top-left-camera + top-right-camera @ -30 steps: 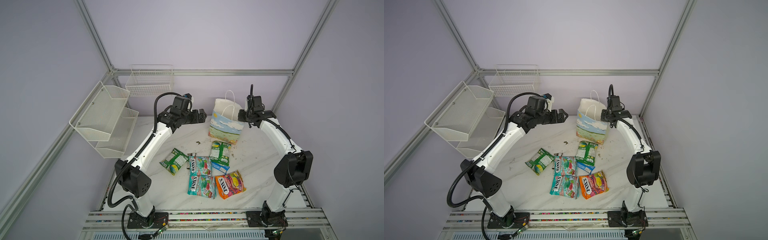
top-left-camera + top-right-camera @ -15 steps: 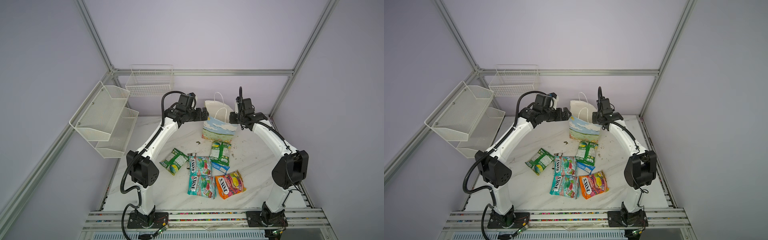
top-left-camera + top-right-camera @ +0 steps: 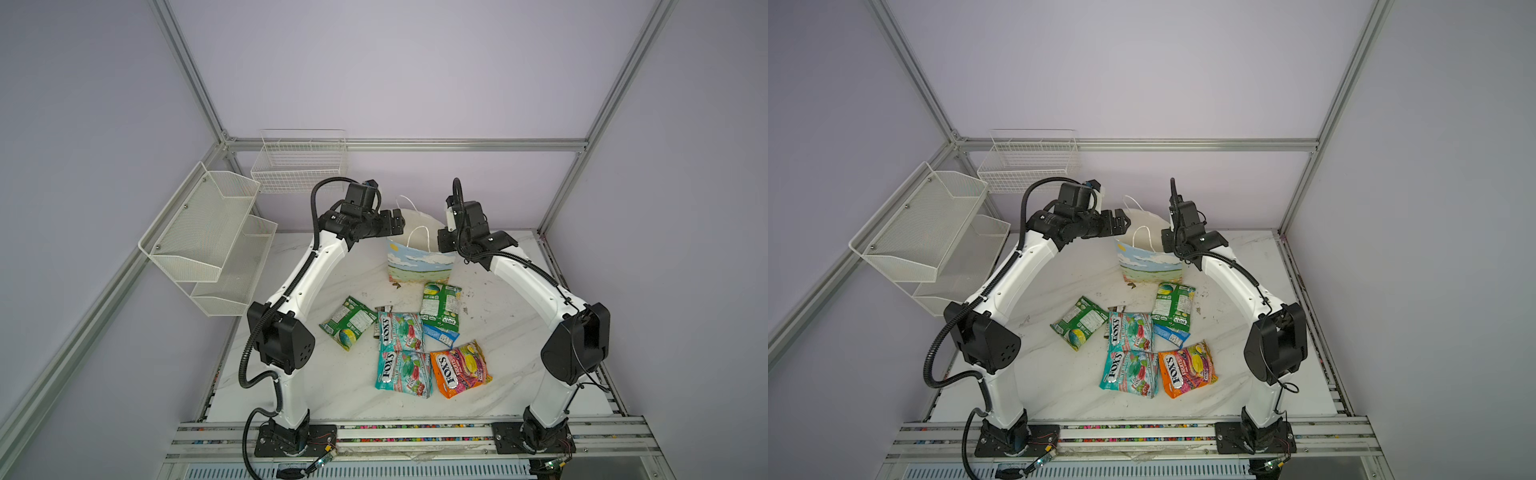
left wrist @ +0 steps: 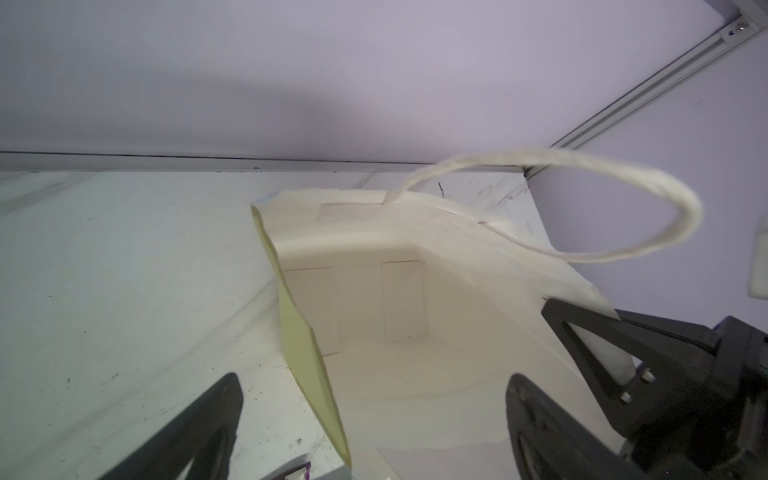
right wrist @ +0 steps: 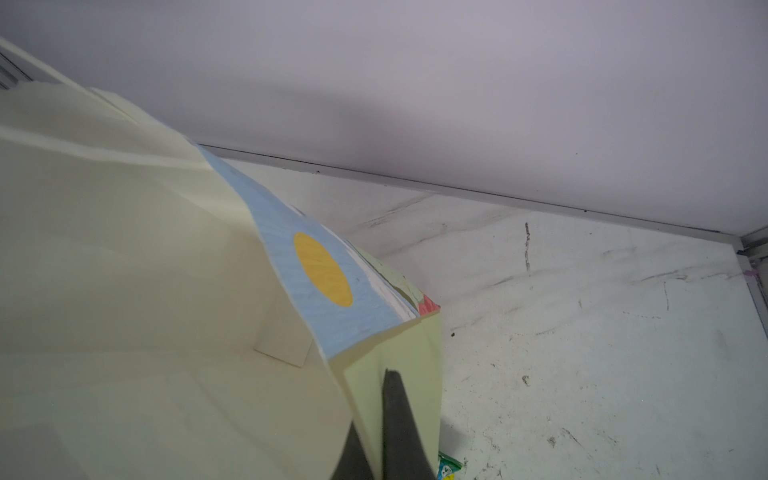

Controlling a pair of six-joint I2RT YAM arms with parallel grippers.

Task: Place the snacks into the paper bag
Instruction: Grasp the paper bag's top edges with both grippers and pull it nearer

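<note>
Left wrist view: paper bag [image 4: 353, 232] interior bare | left hand [image 4: 372, 386] apart | right hand [image 5: 372, 415] clamped on bag

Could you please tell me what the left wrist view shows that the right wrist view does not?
Only the left wrist view: a look down into the paper bag, where no snack shows, a cord handle looping above the rim, and the open left gripper straddling a side wall. Only the right wrist view: the printed yellow sun on blue sky, the right gripper shut on the bag's side wall, and a corner of a green packet on the table. Both: the bag's white inside and the marble table.
</note>
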